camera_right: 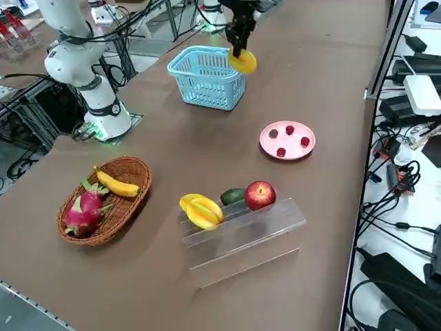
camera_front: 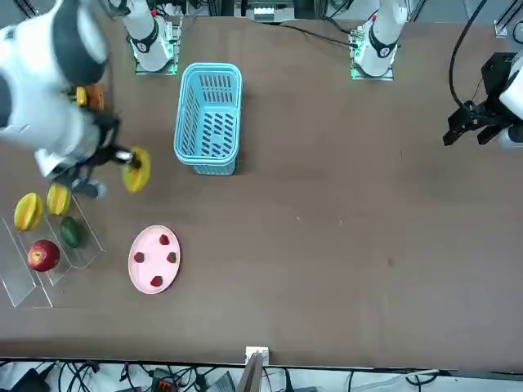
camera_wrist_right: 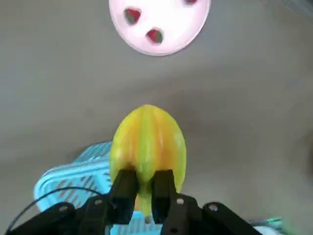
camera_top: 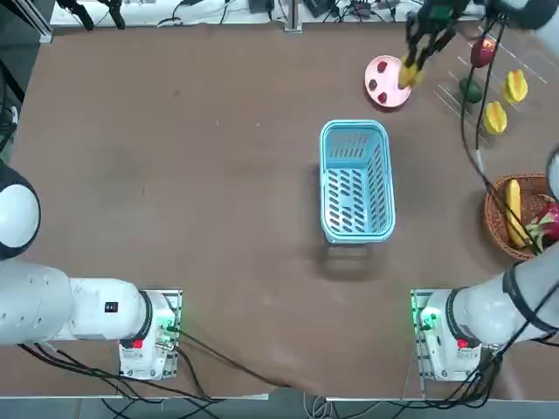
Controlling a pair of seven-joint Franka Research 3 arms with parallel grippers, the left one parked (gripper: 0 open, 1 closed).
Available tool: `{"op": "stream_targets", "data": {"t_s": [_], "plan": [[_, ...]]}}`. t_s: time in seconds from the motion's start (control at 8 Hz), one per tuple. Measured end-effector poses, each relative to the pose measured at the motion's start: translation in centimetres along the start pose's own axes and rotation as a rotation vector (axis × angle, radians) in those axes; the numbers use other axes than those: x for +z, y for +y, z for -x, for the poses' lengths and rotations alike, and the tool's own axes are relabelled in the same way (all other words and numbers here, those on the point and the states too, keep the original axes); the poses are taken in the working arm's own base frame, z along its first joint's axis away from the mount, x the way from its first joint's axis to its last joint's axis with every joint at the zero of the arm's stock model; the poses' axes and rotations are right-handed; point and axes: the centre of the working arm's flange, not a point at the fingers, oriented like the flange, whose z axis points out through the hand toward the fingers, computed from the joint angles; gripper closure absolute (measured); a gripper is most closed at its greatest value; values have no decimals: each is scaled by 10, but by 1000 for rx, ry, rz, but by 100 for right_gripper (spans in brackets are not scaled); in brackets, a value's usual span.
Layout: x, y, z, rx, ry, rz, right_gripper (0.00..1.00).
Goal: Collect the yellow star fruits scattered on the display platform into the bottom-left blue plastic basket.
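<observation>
One yellow star fruit (camera_wrist_right: 148, 142) is held in the air by the right gripper (camera_wrist_right: 145, 183), its jaws clamped on the two sides of the ridged fruit, which juts out past their tips. The light blue plastic basket (camera_top: 356, 127) is set near the middle of the surface (camera_top: 218, 175), with its slotted bottom uncovered. Two more star fruits (camera_top: 515, 85) (camera_top: 495, 118) are seen side by side on the clear tiered rack (camera_right: 258, 233), toward the surface's far right corner; a red apple (camera_right: 260, 195) and a dark green fruit (camera_right: 233, 196) are carried there as well. Near the far edge, a round pink plate (camera_front: 154, 273) is dotted with strawberries (camera_front: 156, 281). By the right edge, a banana (camera_right: 117, 185) and a pink dragon fruit (camera_right: 84, 212) are held in a brown woven basket (camera_right: 141, 172).
</observation>
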Motion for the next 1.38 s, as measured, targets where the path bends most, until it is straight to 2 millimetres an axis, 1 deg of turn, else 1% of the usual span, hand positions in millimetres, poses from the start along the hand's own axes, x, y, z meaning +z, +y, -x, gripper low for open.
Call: {"op": "stream_targets", "data": {"t_s": [0.38,0.5,0.62,0.75,0.88,1.12,1.25,1.38], "plan": [[45,-48,121,61,46,-5,79],[62,-63,156,52,47,7,79],[77,-74,178,39,48,15,78],[86,-79,185,30,49,18,72],[91,-79,183,32,44,24,65],[92,-70,170,53,38,26,32],[84,-59,155,53,45,20,11],[65,-36,126,34,58,12,2]]}}
